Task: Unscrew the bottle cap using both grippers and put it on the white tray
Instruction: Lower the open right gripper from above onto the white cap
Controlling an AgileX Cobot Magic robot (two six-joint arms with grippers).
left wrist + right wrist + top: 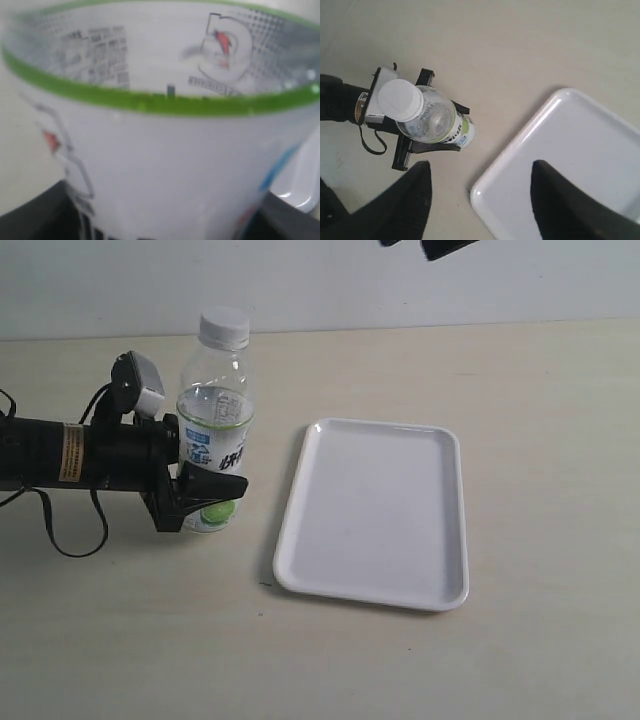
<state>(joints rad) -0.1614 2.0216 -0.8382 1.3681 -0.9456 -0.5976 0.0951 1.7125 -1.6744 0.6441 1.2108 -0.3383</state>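
The bottle (215, 410) stands upright on the table to the left of the white tray (375, 512), with the white bottle cap (224, 327) on its neck. My left gripper (215, 488) is shut on the bottle's lower body at the label. In the left wrist view the white-and-green label of the bottle (165, 150) fills the picture, and a dark finger (30, 215) shows at each side. My right gripper (480, 172) hangs high above, open and holding nothing. From there I see the cap (400, 99) and the tray (570, 155) below. Only its tips (430, 246) show in the exterior view.
The table (520, 380) is pale beige with a light wall behind it. A black cable (70, 535) loops under the left arm. One tray corner (300, 185) shows beside the bottle in the left wrist view.
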